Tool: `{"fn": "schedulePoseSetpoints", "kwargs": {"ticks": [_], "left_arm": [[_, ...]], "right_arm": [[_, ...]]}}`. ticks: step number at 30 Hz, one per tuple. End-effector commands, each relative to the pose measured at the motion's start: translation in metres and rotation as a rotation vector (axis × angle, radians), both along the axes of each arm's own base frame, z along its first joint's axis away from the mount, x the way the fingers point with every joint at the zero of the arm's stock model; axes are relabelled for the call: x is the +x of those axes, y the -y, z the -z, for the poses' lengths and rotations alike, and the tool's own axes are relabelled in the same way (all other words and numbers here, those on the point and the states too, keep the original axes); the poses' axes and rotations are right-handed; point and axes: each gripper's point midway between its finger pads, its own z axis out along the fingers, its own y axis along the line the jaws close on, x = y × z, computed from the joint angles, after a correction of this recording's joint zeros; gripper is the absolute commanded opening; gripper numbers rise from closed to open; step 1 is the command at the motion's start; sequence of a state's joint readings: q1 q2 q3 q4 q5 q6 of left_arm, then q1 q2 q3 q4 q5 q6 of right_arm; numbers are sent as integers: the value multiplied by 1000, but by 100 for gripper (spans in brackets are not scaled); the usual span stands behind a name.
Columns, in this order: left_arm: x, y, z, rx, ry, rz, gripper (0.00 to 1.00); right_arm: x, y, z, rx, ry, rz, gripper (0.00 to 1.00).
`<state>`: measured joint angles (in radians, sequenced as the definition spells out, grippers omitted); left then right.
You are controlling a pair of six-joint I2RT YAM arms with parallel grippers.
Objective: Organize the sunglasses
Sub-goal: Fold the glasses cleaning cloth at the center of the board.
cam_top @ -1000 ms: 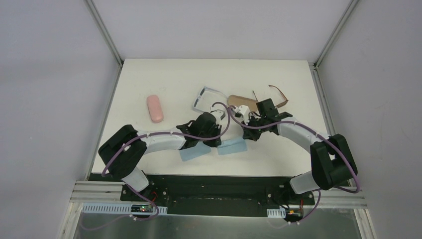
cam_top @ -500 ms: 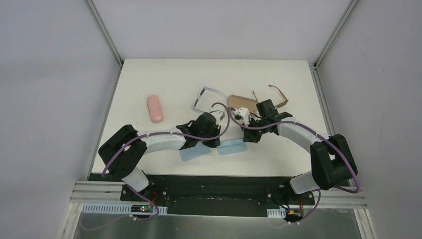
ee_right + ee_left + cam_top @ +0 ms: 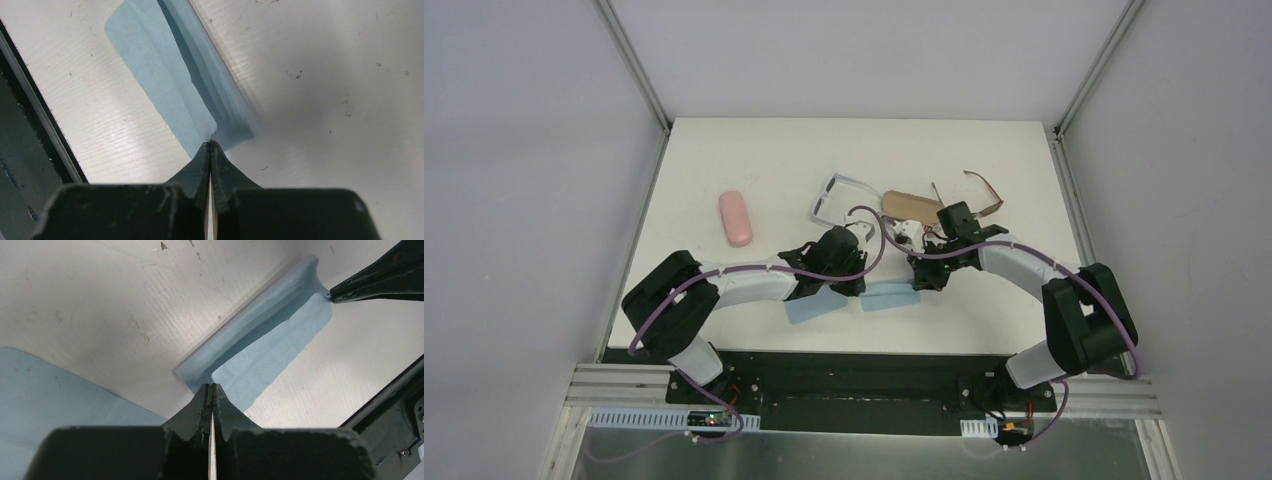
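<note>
Both pincers are on a cloth, not the glasses. The left pincer (image 3: 212,387) is clamped flat on one corner of the blue cloth (image 3: 270,345). The right pincer (image 3: 210,145) is clamped on the corner at the other end. Neither shows a gap between its fingers. The cloth lies by the near edge of the desk (image 3: 754,150), about mid-width, with one long side rolled over onto itself.

Change over the last second: the right arm has crept a little toward the near edge and toward the left arm. The cloth between them looks narrower from above (small shift, hard to say more). The left arm has barely moved. Reads like a fold in progress.

The sunglasses are untouched in that time. The pale pair (image 3: 836,195) sits near the desk centre and the brown pair (image 3: 977,195) lies toward the right edge, both apart from the pincer tips. The pink case (image 3: 736,218) is off toward the left edge, and the second blue cloth (image 3: 50,390) is just beside the left pincer.

For the task I'd judge this prep only: neither pair is wrapped or cased yet.
</note>
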<state>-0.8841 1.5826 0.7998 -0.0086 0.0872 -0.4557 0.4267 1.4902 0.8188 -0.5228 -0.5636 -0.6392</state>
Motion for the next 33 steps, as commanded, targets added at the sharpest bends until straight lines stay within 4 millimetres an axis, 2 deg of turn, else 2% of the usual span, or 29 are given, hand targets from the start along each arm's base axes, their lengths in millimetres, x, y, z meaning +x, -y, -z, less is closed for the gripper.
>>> {"fn": "schedulePoseSetpoints", "kwargs": {"ticks": [1,22,33], "left_arm": [[0,6,-10,-33,21,4,0],[-12,14,2,-51,-38,44,0],[-15,13,2,-53,-42,38,0]], "right_arm": [[1,-4,-2,21,7,-32,0],[0,0,9,-8,-14,-36,0],[-3,1,6,3,-16,-43,0]]}}
